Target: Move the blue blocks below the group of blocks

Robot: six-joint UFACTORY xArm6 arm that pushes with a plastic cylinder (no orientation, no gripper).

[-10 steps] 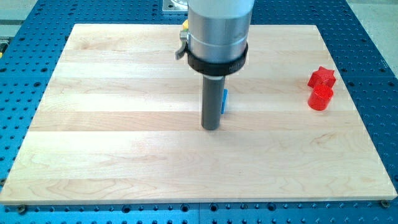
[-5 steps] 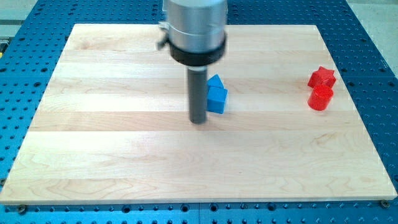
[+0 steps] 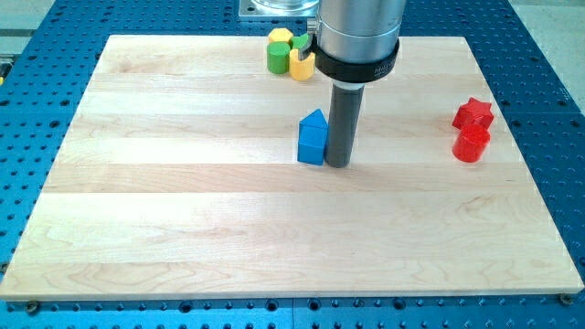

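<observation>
Two blue blocks [image 3: 313, 138] sit pressed together near the middle of the wooden board [image 3: 183, 210], a cube in front and a pointed block behind it. My tip [image 3: 337, 164] stands right beside them on their right, touching or almost touching the cube. A group of green and yellow blocks [image 3: 289, 51] lies at the view's top edge of the board: a green cylinder [image 3: 277, 57], a yellow block [image 3: 302, 64] and more behind, partly hidden by the arm.
Two red blocks lie at the view's right: a star-like one [image 3: 473, 113] and a cylinder [image 3: 472, 144] just below it. The arm's wide grey body [image 3: 359, 32] covers the top middle of the board.
My tip has moved from the left side of the blue blocks to their right side. The blue blocks have shifted slightly left. The green and yellow group has come into view.
</observation>
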